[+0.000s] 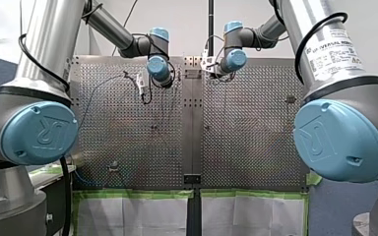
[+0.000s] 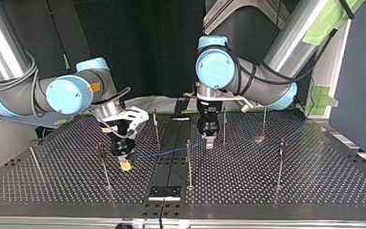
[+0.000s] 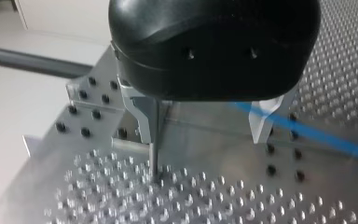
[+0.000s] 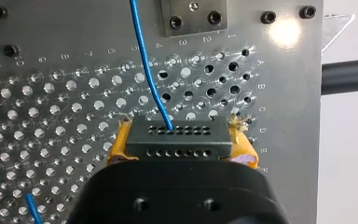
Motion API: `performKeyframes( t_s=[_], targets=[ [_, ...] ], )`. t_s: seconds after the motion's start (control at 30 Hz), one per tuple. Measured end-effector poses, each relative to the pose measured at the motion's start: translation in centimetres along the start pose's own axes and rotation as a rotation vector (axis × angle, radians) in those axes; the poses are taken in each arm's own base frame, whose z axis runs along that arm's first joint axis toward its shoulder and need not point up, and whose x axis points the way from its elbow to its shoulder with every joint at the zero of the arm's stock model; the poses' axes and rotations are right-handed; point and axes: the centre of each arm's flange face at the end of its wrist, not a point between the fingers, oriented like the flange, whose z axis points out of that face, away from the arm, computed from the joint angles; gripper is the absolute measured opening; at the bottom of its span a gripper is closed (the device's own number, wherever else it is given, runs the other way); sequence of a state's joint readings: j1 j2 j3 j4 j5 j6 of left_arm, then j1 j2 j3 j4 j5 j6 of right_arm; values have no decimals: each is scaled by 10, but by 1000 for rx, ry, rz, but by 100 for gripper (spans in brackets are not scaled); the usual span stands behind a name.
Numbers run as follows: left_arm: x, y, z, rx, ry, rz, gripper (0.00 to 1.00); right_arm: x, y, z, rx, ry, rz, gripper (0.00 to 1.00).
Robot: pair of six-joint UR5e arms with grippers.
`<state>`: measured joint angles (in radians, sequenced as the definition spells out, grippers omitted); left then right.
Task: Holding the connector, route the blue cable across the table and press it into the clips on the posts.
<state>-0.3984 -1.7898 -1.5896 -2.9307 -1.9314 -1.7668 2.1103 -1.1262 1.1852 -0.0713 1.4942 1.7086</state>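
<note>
My right gripper (image 4: 182, 156) has its yellow pads (image 4: 121, 144) shut on a dark connector (image 4: 177, 137) with rows of small holes. The blue cable (image 4: 144, 56) leaves the connector and runs ahead over the perforated table. At the top view's left, this gripper (image 2: 125, 164) hangs low over the table, and the cable (image 2: 164, 153) trails toward the middle. My left gripper (image 3: 205, 135) is open, its metal fingers (image 3: 265, 121) wide apart. A thin post (image 3: 154, 140) stands just inside one finger. The cable (image 3: 317, 135) passes beyond the other finger. In the top view this gripper (image 2: 209, 141) hangs between posts.
Several thin posts stand on the table, among them one (image 2: 188, 162) in the middle, one (image 2: 104, 164) beside my right gripper and one (image 2: 280, 162) at the top view's right. A black plate (image 2: 164, 192) lies near the table's edge. A bolted metal plate (image 4: 193, 16) lies ahead of the connector.
</note>
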Motion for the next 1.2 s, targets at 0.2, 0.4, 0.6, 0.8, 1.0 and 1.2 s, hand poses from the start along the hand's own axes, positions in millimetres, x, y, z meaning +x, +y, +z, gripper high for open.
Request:
performKeyframes(
  t_s=[0.2, 0.4, 0.6, 0.8, 1.0, 1.2],
  targets=[
    [-5, -8, -22, 35, 2, -5, 99, 0, 0, -1, -1, -5, 1, 0],
    [-21, -20, -44, 72, -21, -6, 99, 10, -1, -6, -1, 1, 2, 0],
    [-27, -40, -59, 110, -54, 6, 99, 18, -3, -12, -1, -3, 8, 0],
    [-32, -64, -73, 154, -72, -3, 99, 19, -6, -16, 2, -17, 9, 0],
    [-40, -74, -69, 163, -74, -4, 99, 27, -5, -22, -1, -12, 15, 0],
    [-34, -79, -51, 146, -49, 11, 99, 38, -7, -31, 0, 0, 15, 0]
  ],
)
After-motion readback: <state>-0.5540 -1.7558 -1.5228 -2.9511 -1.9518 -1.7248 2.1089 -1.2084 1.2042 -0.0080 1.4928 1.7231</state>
